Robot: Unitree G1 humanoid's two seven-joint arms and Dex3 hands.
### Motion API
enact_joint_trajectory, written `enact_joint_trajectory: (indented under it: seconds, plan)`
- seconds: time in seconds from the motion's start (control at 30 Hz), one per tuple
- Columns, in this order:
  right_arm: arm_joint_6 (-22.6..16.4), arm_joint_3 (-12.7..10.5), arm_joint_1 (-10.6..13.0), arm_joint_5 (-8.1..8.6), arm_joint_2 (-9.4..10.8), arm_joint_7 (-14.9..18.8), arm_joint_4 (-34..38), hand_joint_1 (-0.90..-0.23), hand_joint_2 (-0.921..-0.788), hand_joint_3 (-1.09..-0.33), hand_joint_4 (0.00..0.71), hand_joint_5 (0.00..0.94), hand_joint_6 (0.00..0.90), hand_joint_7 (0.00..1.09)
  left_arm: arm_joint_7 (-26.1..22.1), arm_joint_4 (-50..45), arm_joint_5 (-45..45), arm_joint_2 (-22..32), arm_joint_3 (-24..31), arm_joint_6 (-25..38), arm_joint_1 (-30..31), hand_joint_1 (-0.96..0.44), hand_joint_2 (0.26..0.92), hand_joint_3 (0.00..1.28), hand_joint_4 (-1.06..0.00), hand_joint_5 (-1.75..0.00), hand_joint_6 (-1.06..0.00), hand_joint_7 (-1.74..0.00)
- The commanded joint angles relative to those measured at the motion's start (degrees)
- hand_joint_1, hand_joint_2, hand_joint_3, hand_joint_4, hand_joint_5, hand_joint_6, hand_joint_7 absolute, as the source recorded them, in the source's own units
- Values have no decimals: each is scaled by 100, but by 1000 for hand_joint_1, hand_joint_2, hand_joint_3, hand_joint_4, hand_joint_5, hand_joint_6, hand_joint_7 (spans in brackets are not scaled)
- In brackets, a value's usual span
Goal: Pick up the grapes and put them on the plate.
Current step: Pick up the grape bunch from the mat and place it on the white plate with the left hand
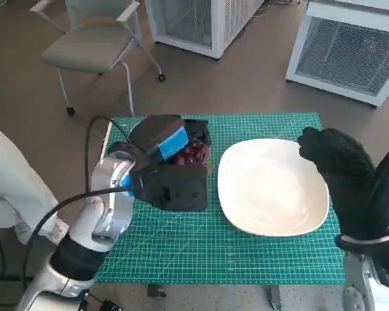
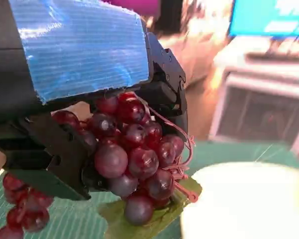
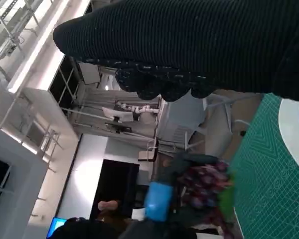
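Left hand [image 1: 165,170] grasps the grapes [image 1: 193,153], a dark red bunch with a green leaf, above the mat [image 1: 181,253] just left of the plate [image 1: 272,188]; the wrist view shows the fingers [image 2: 55,159] wrapped round the cluster [image 2: 134,154], part of it dangling below. The bunch probably handles as light and loosely jointed, with smooth, easily bruised berries; a surrounding hold on the main mass, as here, seems safer than pinching the thin stem. Right hand [image 1: 353,181] hangs at the plate's right edge, fingers apart, holding nothing.
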Motion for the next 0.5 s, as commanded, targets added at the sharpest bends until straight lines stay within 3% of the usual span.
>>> enact_joint_trajectory:
  seconds: [0.03,0.2,0.5]
  plan:
    - [16,-1,69,10,-15,26,80,-328,-921,-607,450,851,245,988,28,-197,-38,20,43,-169,5,2,903,41,-734,-1245,-741,-918]
    - [8,-4,90,16,-13,19,53,-328,-921,-607,450,850,246,986,70,-48,-64,-85,-4,-371,-121,3,906,40,-704,-1311,-779,-837]
    - [-17,-28,157,22,-18,13,-20,-329,-921,-606,452,848,248,983,-80,162,-197,-345,-68,-486,-376,5,912,36,-703,-1322,-765,-839]
